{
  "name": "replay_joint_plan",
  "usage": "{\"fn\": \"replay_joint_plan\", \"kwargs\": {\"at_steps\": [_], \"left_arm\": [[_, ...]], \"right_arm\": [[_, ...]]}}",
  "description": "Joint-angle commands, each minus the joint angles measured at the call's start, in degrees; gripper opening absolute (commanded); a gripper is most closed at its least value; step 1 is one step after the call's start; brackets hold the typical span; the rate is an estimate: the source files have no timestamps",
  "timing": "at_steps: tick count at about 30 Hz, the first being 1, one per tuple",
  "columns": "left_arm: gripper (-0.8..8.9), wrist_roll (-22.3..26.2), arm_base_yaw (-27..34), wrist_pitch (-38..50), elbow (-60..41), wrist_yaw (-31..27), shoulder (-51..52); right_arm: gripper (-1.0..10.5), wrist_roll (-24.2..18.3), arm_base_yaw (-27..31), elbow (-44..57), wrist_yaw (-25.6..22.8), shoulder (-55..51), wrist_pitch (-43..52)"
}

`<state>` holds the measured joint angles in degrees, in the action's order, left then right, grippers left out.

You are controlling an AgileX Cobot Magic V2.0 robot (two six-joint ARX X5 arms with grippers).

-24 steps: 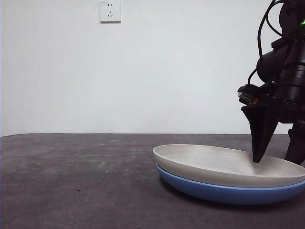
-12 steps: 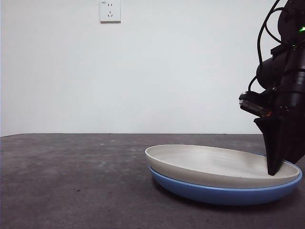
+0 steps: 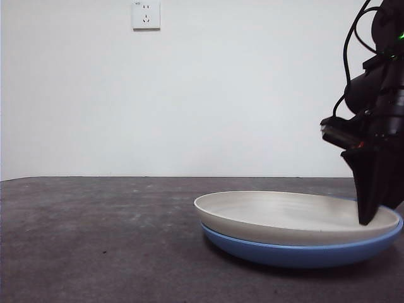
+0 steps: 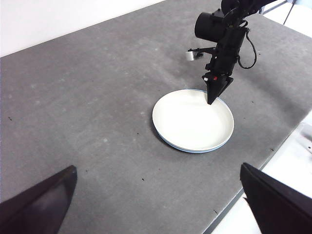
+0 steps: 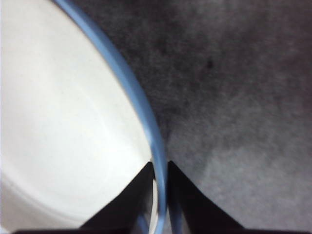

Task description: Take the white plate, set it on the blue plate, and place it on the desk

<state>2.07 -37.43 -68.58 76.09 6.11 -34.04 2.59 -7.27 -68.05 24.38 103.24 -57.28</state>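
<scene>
the white plate [image 3: 284, 218] is lying nested inside the blue plate [image 3: 303, 254], and both are resting on the desk [image 3: 95, 240], so the stacking step is looking done. the right gripper [image 5: 160, 168] is standing at the edge of the stack, its two jaws nearly together with the rims of the plates between them; it seems clamped on the rims, though i cannot tell if it is gripping one plate or both. the left gripper [image 4: 156, 195] is waiting high and well apart from the plates, with its jaws wide apart and empty. what is left, in my judgement, is lifting the stack.
</scene>
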Motion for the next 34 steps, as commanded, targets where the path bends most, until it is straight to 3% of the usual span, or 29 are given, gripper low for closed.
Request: {"fn": "replay_joint_plan", "kwargs": {"at_steps": [1, 7, 13, 28, 34], "left_arm": [[6.26, 0.5, -0.5, 0.5, 0.7, -0.1, -0.2], [6.26, 0.5, -0.5, 0.7, 0.7, -0.1, -0.2], [6.26, 0.5, -0.5, 0.8, 0.7, -0.1, -0.2], [6.26, 0.5, -0.5, 0.9, 0.7, -0.1, -0.2], [6.26, 0.5, -0.5, 0.9, 0.7, -0.1, -0.2]], "right_arm": [[0.1, -0.6, 0.5, -2.3, -1.1, -0.5, -1.1], [0.1, -0.7, 0.1, -7.3, 2.7, -1.3, -4.6], [0.1, 0.5, -3.3, -10.6, 3.3, -1.3, -4.8], [0.1, 10.3, -14.5, -10.7, 8.0, 0.8, 4.9], [0.1, 11.6, -16.7, -10.7, 8.7, 3.4, 5.7]]}}
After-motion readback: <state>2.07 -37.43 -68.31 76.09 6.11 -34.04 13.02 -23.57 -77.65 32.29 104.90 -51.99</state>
